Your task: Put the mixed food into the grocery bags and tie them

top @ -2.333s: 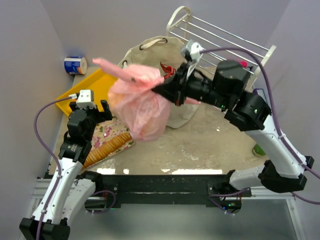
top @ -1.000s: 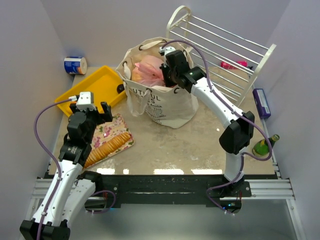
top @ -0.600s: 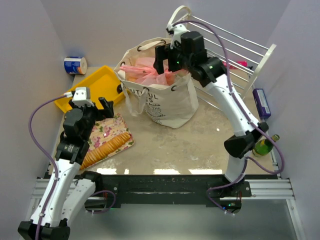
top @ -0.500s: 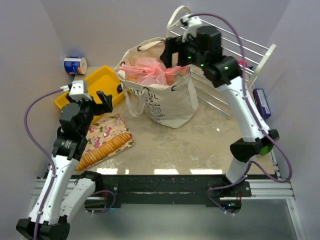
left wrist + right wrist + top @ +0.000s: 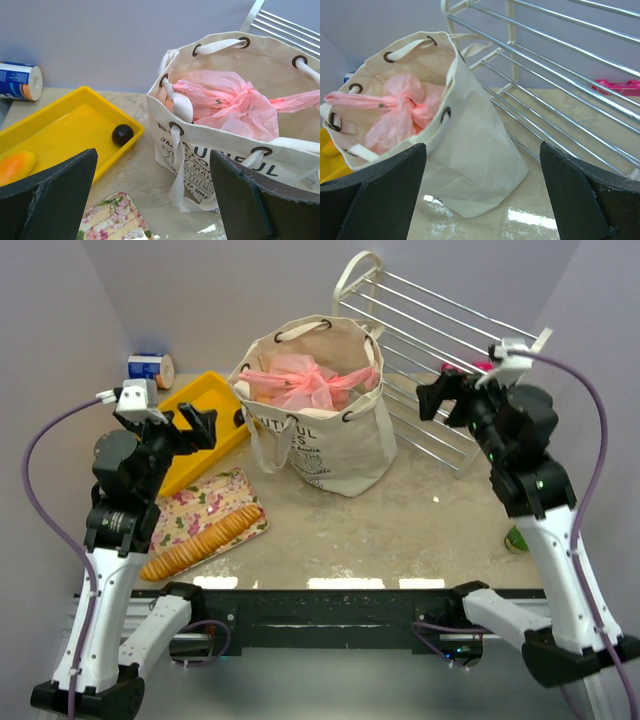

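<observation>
Pink bag [image 5: 300, 385] inside canvas tote [image 5: 335, 450]; left fingers [image 5: 50, 195], right fingers [image 5: 375, 192] wide apart, empty.

Only readable print is the big black caps on the cream tote [image 5: 220, 150], straight ahead of my left tool [image 5: 152, 197], on the side facing it. Reads "B", then the rope handle [image 5: 176, 167] covers a letter, then "AU", one unclear letter, "IFUL". Overhead cam gives "UTIFUL" on the same side. Smaller black lines below it, right above the tool's gap, are too small to read. Blue-and-white paper roll, far left of tool, has print but it's illegible.
</observation>
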Motion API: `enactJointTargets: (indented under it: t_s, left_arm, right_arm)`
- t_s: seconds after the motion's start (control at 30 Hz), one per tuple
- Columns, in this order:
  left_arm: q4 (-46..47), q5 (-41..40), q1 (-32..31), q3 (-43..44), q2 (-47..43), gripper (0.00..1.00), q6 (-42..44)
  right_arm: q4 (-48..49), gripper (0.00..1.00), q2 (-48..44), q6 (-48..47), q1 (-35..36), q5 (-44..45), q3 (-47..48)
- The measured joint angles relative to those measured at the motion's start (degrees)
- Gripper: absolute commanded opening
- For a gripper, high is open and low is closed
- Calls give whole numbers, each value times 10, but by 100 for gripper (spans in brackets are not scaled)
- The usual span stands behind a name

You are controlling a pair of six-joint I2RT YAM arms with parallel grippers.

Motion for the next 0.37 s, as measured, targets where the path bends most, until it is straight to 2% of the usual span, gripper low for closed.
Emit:
enactJointTargets:
  t_s: [0.13,0.37]
  left_arm:
    - [-26,-23,0,10,-31,100,2]
    - [-50,-35,0,1,-48,100,1]
  right_arm:
    - [51,99,-125,-4,0,40,-137]
    - [87,99,-174,-13,0,73,-184]
